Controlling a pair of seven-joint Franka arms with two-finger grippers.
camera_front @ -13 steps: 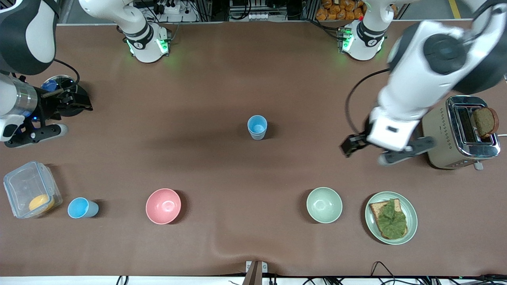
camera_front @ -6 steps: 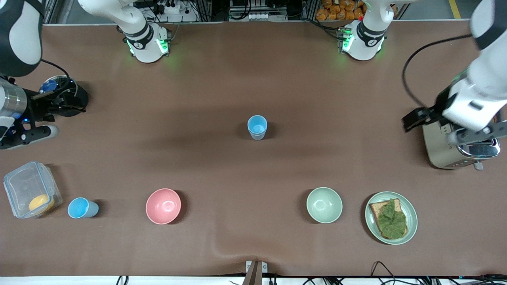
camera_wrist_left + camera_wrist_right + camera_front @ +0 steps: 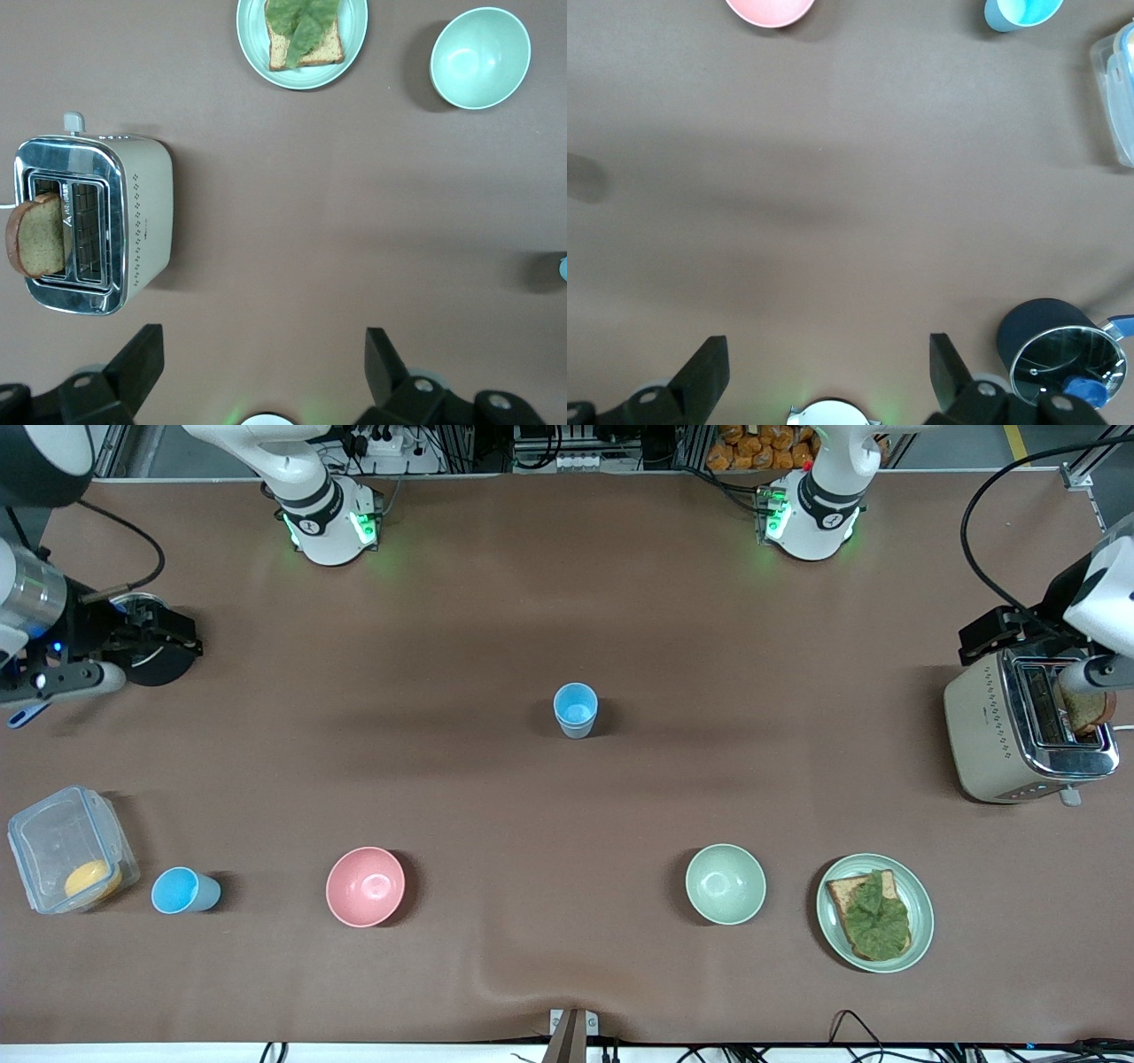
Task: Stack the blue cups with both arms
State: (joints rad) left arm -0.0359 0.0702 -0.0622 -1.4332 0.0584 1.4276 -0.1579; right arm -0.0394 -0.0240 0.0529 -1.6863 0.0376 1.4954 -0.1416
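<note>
Both our tools are spread wide and hold nothing: the left tool (image 3: 257, 372) over the surface (image 3: 567, 602) beside the chrome toaster, the right tool (image 3: 824, 372) near the dark lidded pot. One small light-blue plastic cup (image 3: 576, 709) stands mid-surface; the other light-blue cup (image 3: 183, 891) stands beside the clear container. We should descend squarely over a rim, straddling one wall, before closing.

A matte brown covering spreads over the whole surface (image 3: 496, 602), with a low wrinkle rising near its edge closest to the front camera. Soft, broad shadows lie across its middle (the light seems to come from overhead). Along the top of the front view run metal frames (image 3: 478, 447), a power strip (image 3: 381, 441) and black cables; grey floor shows at one corner.
</note>
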